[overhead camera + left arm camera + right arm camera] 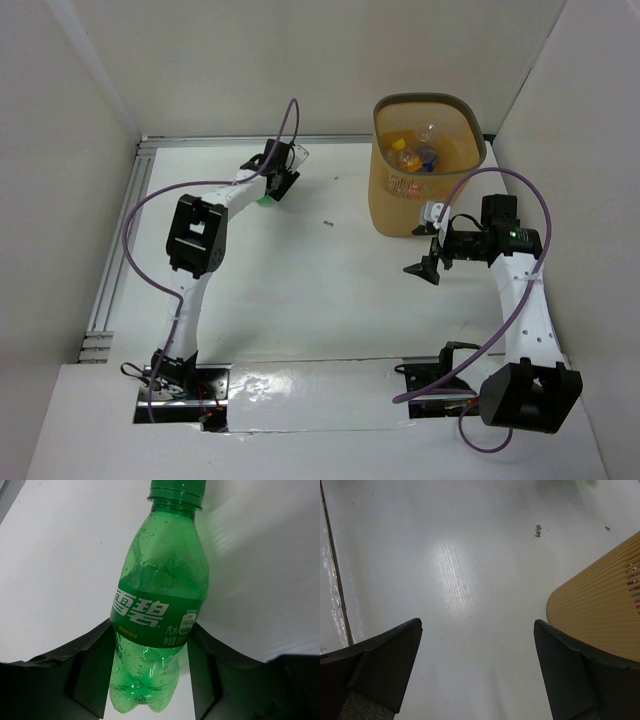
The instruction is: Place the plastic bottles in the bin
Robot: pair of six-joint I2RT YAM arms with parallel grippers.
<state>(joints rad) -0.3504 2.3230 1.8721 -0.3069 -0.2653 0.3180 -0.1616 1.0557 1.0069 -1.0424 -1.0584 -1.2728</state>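
White table (pixel 60 555): green bottle (pixel 160 595) pinched between the left gripper (pixel 152 630) fingers (pixel 90 675).

In my left wrist view the green bottle (pixel 160 605) is translucent tinted plastic, glossy and beaded with droplets, with a smooth printed label band around its middle. The faces of the left claw (pixel 152 677) on either side of it look matt black and faintly grainy. Those of the right claw (pixel 477 645) are the same dull black. The desk (pixel 460 565) is a white, finely ribbed sheet with a soft sheen. At the right edge of the right wrist view the bin (pixel 600 610) is translucent orange-tan plastic, moulded in fine ribs. In the top view a wrinkled glossy strip (pixel 320 385) crosses the lower frame.
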